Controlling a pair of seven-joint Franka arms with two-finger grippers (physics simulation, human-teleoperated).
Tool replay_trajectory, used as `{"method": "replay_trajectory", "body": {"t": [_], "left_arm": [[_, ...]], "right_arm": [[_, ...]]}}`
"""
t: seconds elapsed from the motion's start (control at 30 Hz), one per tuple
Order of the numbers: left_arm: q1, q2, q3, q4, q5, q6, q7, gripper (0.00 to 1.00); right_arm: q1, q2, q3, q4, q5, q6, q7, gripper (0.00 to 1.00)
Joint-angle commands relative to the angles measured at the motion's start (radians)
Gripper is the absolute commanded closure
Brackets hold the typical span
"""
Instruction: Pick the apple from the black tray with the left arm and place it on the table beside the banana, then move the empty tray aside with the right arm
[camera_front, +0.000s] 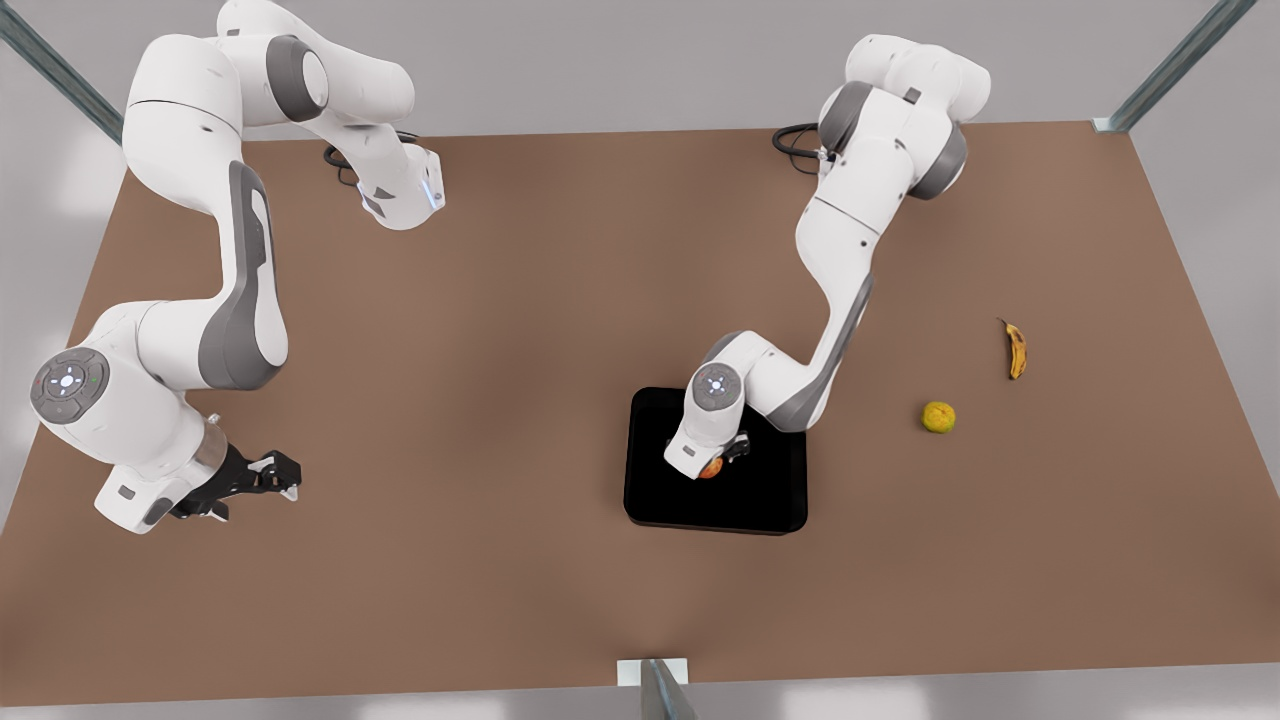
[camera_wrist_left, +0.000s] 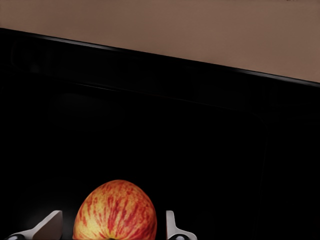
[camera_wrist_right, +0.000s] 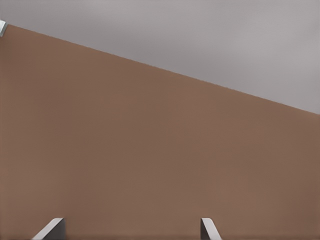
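Right end effector (camera_front: 262, 482) waits over bare tabletop (camera_front: 480, 330), well left of the black tray (camera_front: 660, 500), fingers apart. Left end effector (camera_front: 722, 458) is down on the tray, fingers straddling the apple (camera_wrist_left: 115, 210), not visibly clamped. Off-center closing could roll the apple away; banana (camera_front: 1016, 349) lies far right of the tray.

A red, yellow-streaked apple (camera_wrist_left: 115, 210) sits upright near the middle of a flat matte black tray (camera_front: 660, 500), low-rimmed with rounded corners, on the brown surface (camera_front: 480, 350). A spotted yellow banana (camera_front: 1016, 349) lies well apart from the tray, toward the surface's edge at the front view's right.
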Motion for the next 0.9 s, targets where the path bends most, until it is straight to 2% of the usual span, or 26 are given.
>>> {"method": "replay_trajectory", "body": {"t": [0.0,0.33,0.37,0.4,0.5,0.63,0.73,0.8,0.87], "left_arm": [[0.0,0.007,0.0,0.0,0.019,0.029,-0.115,0.0],[-0.011,0.018,0.0,-0.029,0.035,0.046,-0.132,0.0],[-0.011,0.016,0.0,-0.03,0.035,0.046,-0.134,0.07],[-0.011,0.016,0.0,-0.035,0.035,0.046,-0.134,0.19],[-0.011,0.004,0.0,-0.037,0.035,0.033,-0.132,0.2],[0.0,-0.113,-0.005,-0.043,0.029,-0.204,-0.045,0.18],[0.124,-0.199,-0.005,-0.047,-0.022,-0.342,0.266,0.18],[0.253,-0.245,-0.003,-0.09,-0.022,-0.348,0.515,0.18],[0.346,-0.254,-0.002,-0.098,-0.022,-0.343,0.695,0.18]], "right_arm": [[0.0,-0.002,-0.001,0.001,0.0,0.0,-0.009,0.0],[0.002,0.0,0.001,0.001,0.0,-0.002,-0.009,0.0],[0.002,0.0,0.001,0.001,0.0,0.0,-0.008,0.0],[0.002,0.0,0.001,0.001,0.0,0.0,-0.008,0.0],[0.002,-0.002,0.001,0.001,0.0,0.0,-0.009,0.0],[0.002,0.0,0.001,0.001,0.0,-0.002,-0.008,0.0],[0.002,0.0,0.001,0.001,0.0,-0.002,-0.008,0.0],[0.006,-0.002,0.007,0.001,0.001,-0.003,-0.008,0.0],[0.091,-0.025,0.009,0.014,0.0,-0.134,0.086,0.0]]}}
